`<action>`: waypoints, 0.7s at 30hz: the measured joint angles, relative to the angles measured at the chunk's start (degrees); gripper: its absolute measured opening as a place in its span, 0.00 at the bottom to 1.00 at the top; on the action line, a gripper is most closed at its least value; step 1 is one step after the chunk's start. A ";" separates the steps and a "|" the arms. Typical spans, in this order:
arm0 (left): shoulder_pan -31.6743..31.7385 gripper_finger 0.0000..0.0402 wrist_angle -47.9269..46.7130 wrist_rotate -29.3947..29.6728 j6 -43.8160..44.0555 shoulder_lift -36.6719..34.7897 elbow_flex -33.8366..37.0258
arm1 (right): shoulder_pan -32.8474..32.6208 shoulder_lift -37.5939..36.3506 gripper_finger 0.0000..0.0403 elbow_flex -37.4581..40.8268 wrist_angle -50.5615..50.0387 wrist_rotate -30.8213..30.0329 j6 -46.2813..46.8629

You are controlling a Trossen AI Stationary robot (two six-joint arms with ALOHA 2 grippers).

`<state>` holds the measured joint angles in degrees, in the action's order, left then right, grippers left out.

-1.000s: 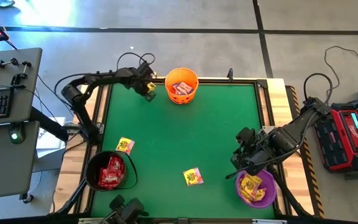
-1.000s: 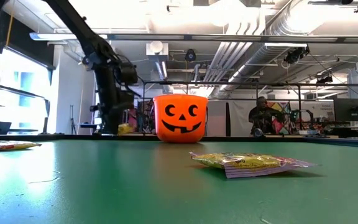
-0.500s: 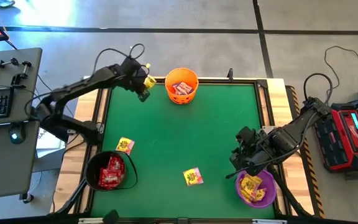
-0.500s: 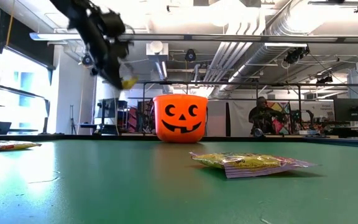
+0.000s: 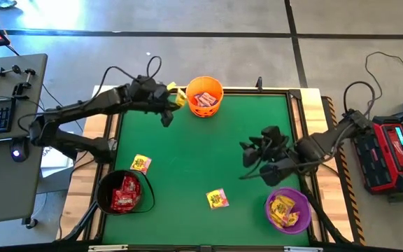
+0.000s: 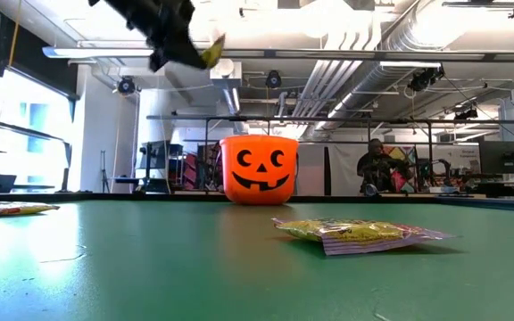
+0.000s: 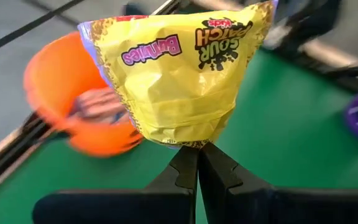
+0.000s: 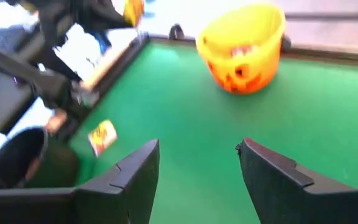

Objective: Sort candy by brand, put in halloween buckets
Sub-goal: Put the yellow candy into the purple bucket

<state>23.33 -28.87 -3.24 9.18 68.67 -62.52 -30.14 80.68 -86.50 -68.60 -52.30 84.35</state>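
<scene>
Nearest to me I see the black bucket (image 5: 123,192) with red candy, a yellow packet (image 5: 217,199) loose on the green table (image 5: 208,154), and the purple bucket (image 5: 288,210). My right gripper (image 5: 247,155) hangs over mid-table, fingers wide, holding nothing. Farther away, my left gripper (image 5: 171,98) pinches a yellow candy bag (image 7: 176,74), lifted just beside the orange bucket (image 5: 204,96).
</scene>
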 joint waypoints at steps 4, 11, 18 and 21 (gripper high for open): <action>-5.26 0.00 7.73 -0.04 4.65 0.47 -0.02 | 2.34 0.02 0.52 0.00 6.11 -4.93 -6.47; -11.64 0.00 22.90 -1.96 12.87 1.19 -0.09 | 5.78 1.92 0.52 0.00 23.88 -7.11 -30.13; -15.56 0.00 30.30 -2.39 16.12 2.69 -0.09 | 10.25 6.85 0.52 0.02 47.38 -4.27 -51.70; -16.75 0.00 30.52 -1.16 15.00 3.65 -0.09 | 11.09 8.23 0.52 0.02 56.10 -6.23 -59.17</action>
<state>6.58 1.65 -4.40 24.18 72.32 -62.61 -19.05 88.92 -86.48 -12.50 -58.54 25.18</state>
